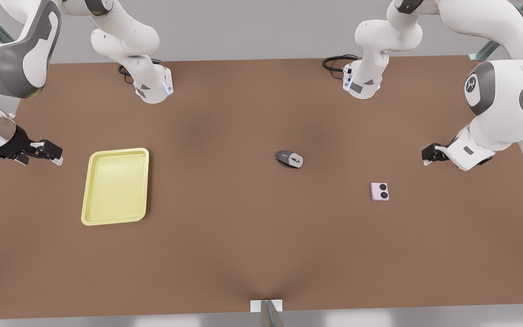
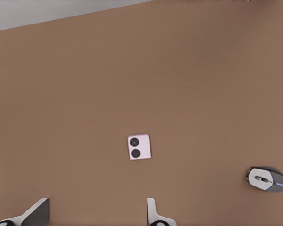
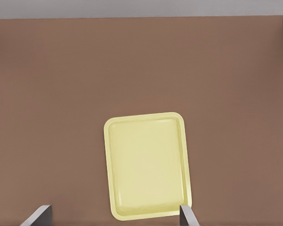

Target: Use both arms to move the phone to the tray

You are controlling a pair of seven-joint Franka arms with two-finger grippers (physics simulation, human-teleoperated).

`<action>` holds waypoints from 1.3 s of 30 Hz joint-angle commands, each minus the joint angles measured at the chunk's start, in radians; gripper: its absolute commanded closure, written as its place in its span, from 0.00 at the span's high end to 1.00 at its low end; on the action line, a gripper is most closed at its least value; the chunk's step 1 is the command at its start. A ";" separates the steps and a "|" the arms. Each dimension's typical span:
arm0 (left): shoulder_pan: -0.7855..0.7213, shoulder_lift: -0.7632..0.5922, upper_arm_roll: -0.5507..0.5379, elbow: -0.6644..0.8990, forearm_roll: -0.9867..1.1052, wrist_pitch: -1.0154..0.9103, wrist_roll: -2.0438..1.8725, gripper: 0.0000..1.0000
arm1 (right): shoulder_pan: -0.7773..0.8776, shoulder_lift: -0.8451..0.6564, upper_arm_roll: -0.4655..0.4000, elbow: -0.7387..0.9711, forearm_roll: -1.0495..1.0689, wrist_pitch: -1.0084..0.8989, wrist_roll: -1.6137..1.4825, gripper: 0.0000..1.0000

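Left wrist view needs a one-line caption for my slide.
Open left pincer above the table, facing the pink phone, grey mouse beyond.

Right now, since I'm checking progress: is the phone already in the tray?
No, the phone lies on the bare table toward the front view's right, far apart from the tray, which holds nothing.

The front view looks steeply down over the whole brown table (image 1: 261, 254); each wrist view looks down on part of it from well above.
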 commanded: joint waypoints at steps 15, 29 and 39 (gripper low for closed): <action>-0.010 0.128 0.001 -0.728 -0.127 1.101 -0.171 1.00 | 0.002 0.000 0.001 0.000 0.001 -0.001 -0.024 1.00; -0.010 0.219 0.021 -0.817 -0.119 1.128 -0.062 1.00 | 0.002 0.000 0.001 0.000 0.002 -0.001 -0.024 1.00; -0.011 0.269 0.021 -0.850 -0.119 1.176 -0.061 1.00 | 0.002 0.000 0.001 0.000 0.001 -0.001 -0.024 1.00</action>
